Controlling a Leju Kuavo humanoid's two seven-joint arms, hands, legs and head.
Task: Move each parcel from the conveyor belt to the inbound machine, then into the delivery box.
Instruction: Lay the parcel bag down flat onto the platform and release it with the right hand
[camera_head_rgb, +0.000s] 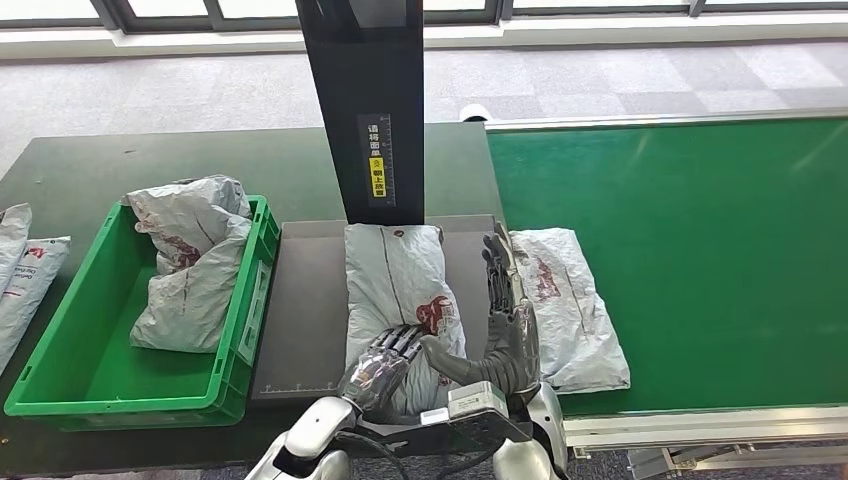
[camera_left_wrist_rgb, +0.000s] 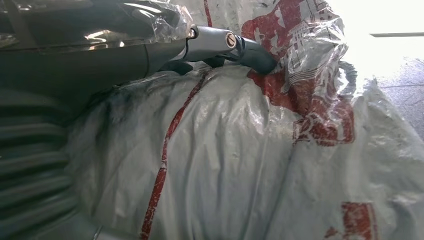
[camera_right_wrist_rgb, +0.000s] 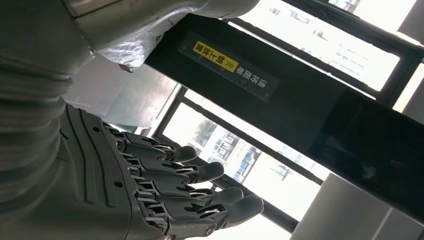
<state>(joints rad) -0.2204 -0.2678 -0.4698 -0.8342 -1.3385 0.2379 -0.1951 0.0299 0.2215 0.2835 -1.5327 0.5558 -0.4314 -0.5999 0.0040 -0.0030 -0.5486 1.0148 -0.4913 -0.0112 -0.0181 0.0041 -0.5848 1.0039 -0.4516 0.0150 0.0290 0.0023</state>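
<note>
A white parcel with red print (camera_head_rgb: 395, 285) lies on the dark plate of the inbound machine (camera_head_rgb: 305, 320), under its black column (camera_head_rgb: 366, 110). My left hand (camera_head_rgb: 385, 362) sits on the parcel's near end with its fingers laid over it. In the left wrist view a finger (camera_left_wrist_rgb: 240, 46) presses into the parcel's film (camera_left_wrist_rgb: 240, 165). My right hand (camera_head_rgb: 508, 305) stands upright along the parcel's right edge, fingers straight and apart (camera_right_wrist_rgb: 150, 195), thumb reaching toward the parcel. A second parcel (camera_head_rgb: 575, 305) lies at the left edge of the green conveyor belt (camera_head_rgb: 700, 250).
A green delivery box (camera_head_rgb: 55, 375) on the left holds two crumpled parcels (camera_head_rgb: 190, 265). More flat parcels (camera_head_rgb: 25, 275) lie at the far left of the dark table. The conveyor's metal rail (camera_head_rgb: 700, 425) runs along the front right.
</note>
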